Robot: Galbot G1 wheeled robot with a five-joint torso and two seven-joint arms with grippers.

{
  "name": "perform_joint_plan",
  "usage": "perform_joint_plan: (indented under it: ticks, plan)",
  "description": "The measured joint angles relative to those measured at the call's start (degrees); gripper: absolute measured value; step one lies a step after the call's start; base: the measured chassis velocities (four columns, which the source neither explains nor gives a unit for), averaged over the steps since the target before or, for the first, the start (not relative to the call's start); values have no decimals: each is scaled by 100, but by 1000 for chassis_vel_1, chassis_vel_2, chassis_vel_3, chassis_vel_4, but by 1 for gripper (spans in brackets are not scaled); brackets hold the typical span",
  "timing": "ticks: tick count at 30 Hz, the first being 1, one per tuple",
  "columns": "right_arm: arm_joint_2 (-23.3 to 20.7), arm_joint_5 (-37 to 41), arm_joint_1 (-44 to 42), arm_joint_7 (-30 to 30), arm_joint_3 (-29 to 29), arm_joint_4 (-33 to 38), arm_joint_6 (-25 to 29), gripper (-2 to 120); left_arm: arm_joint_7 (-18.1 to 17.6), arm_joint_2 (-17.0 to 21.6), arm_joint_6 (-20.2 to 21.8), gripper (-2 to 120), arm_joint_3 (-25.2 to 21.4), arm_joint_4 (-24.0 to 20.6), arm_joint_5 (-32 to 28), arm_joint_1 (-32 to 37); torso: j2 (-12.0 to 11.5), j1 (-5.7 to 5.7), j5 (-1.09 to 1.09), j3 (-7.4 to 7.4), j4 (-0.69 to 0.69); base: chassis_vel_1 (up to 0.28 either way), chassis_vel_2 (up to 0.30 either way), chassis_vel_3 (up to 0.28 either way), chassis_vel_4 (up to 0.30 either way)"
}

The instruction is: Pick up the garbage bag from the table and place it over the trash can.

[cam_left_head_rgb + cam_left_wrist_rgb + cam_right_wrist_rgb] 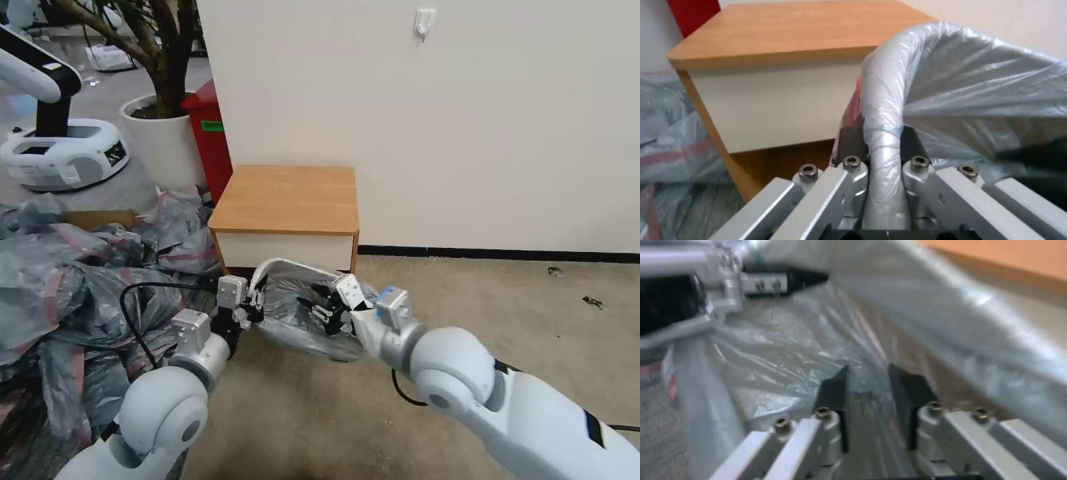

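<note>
At lower left of the head view, your left gripper (257, 293) had its fingers clamped on the cream-white bin's rolled rim (882, 100) through the thin translucent grey garbage bag (300, 320), likely pinning that corner. At centre, below the small wooden nightstand (287, 197), your right gripper (319, 308) held its fingers slightly apart inside the bag, apparently spreading the film.

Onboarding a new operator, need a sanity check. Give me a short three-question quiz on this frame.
1. True or false: the garbage bag lies on top of the table.
2. The left hand is clamped on: A) the drawer front, B) the bag-covered rim of the trash can, C) the red bin.
3. Where does the trash can stand?
Key: 1 false; 2 B; 3 on the carpet, in front of the table.
</note>
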Motion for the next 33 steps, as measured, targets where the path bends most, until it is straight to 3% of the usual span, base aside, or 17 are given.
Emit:
perform_joint_plan:
  ticks: [3,6,12,22,33]
  plan:
    - [138,-23,197,230,-234,-182,-172,8,100,-17,-19,5,48,-49,216,8,0,0,0,0,0,0,0,0,0]
    - [171,-66,294,326,-327,-261,-200,0,147,-21,-19,5,76,-83,296,12,0,0,0,0,0,0,0,0,0]
    - [201,-515,469,412,-564,-512,-203,0,181,-58,16,5,127,-137,335,0,0,0,0,0,0,0,0,0,0]
    - [125,-977,1157,425,-1447,-1174,-197,0,-95,-147,564,5,371,-62,-89,-388,0,0,1,0,0,0,0,0,0]
    - [-151,-1156,2209,131,-2410,-1543,-192,0,63,-49,749,5,499,-138,-51,-677,0,0,0,0,0,0,0,0,0]
